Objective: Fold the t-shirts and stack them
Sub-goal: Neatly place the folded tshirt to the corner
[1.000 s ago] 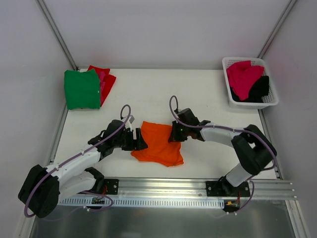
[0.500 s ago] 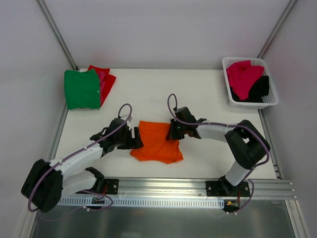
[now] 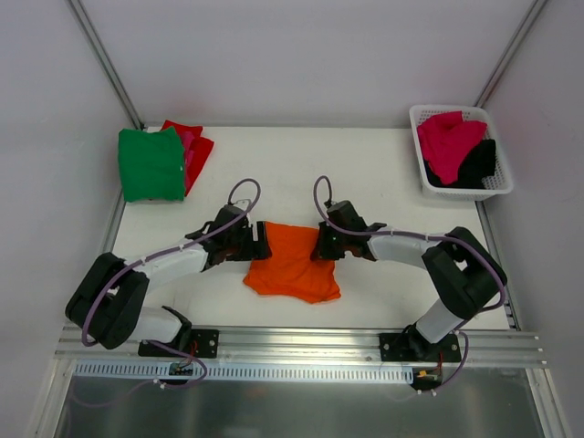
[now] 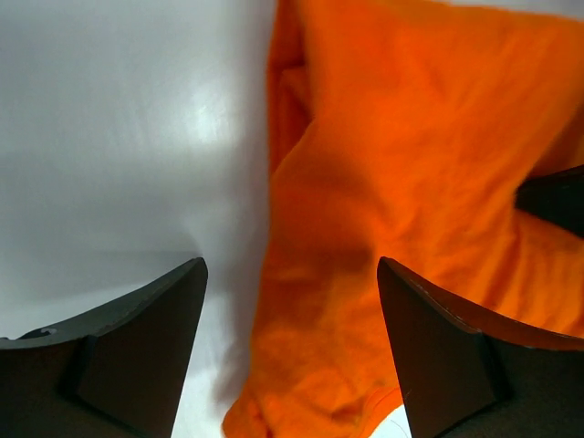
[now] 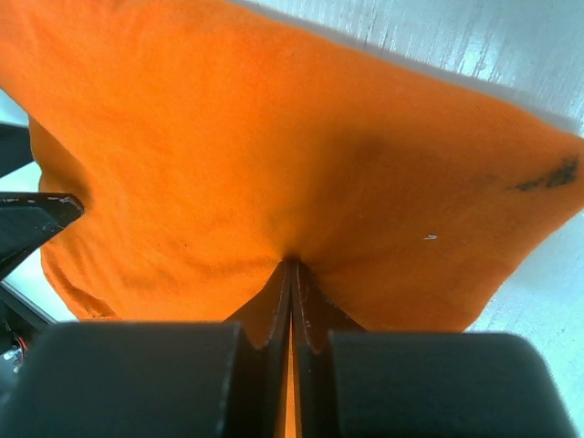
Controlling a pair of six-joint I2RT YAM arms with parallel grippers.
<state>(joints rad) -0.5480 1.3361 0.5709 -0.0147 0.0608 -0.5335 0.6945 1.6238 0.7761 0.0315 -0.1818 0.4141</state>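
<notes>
Right gripper [image 5: 292, 266] was clenched on the orange t-shirt [image 3: 294, 269], cloth spreading ahead of its jaws. Left gripper [image 4: 290, 269] hung released, the shirt's edge between its jaws (unpinched). Better to seat over that edge before closing.

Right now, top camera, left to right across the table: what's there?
green t-shirt → red t-shirt → left gripper → orange t-shirt → right gripper → white basket, with pink t-shirt and black t-shirt inside.
</notes>
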